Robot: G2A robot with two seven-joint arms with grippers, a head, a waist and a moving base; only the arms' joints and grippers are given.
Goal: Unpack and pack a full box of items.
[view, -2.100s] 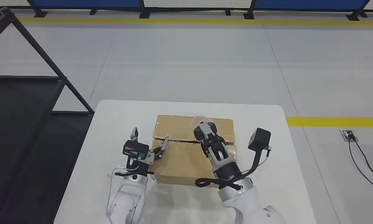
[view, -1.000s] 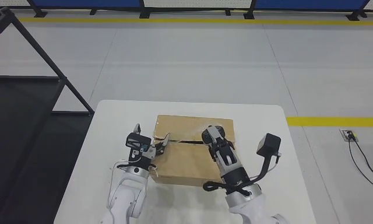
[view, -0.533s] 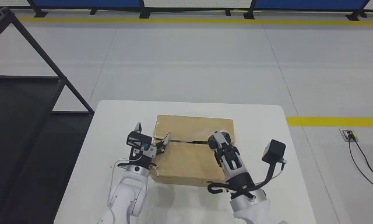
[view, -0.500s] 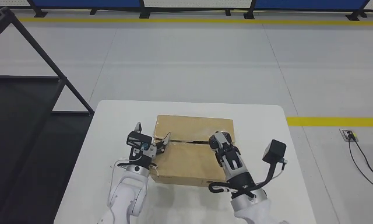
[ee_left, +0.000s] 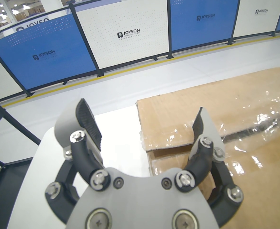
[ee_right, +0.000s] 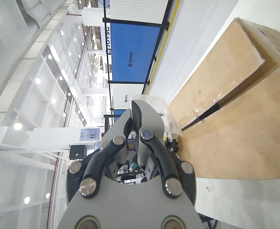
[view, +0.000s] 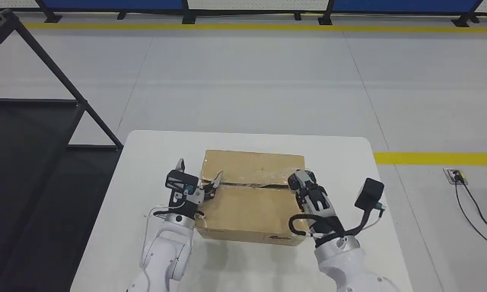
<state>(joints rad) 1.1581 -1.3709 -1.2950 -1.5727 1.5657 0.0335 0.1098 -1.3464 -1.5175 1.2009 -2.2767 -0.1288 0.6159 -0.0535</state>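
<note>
on the white table [view: 144, 163], the left gripper [view: 198, 172] is seen spread wide at the left end of the cardboard box [view: 243, 212], with one finger over the table and the other at a flap corner. the box is set at the table's middle, its top flaps lowered, and a dark seam [view: 255, 185] is left between them. at the seam's right end, the right gripper [ee_right: 134, 111] is pinched tight on crumpled clear tape [ee_right: 154, 102].
</note>
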